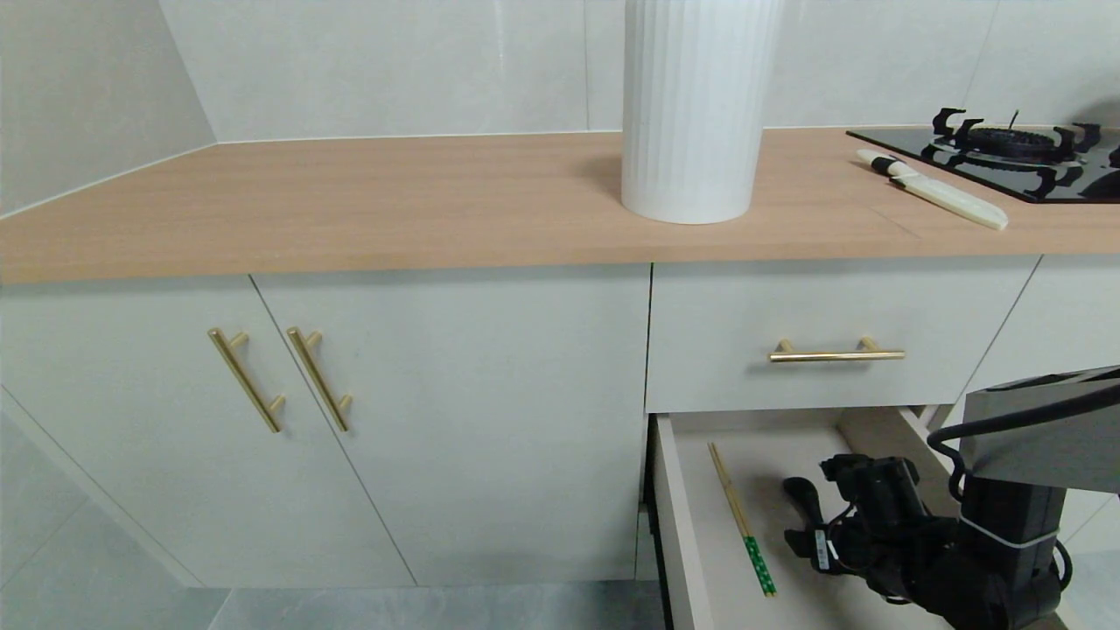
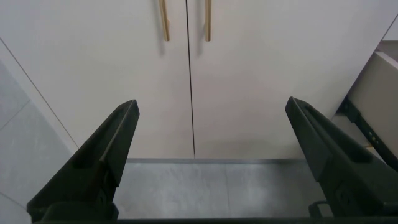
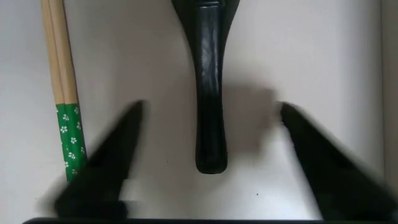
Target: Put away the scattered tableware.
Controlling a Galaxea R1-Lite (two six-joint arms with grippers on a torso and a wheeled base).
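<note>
- Right claw: released, fingers spread either side of the black spoon, which lies in the open drawer beside the chopsticks.
- Left claw: released, facing the cupboard doors.
- Risk: a low withdrawal could snag and drag the spoon.

One counter carries one white ribbed vase, one knife to its right, and one black hob at the far right, with one burner grate wholly in view.

Below are two cabinet doors on the left and two drawers on the right: one shut drawer and one open drawer beneath it.

There are three gold handles: one on each door and one on the shut drawer.

The open drawer holds two chopsticks and one black spoon.

There are two grippers, the left gripper and the right gripper.
</note>
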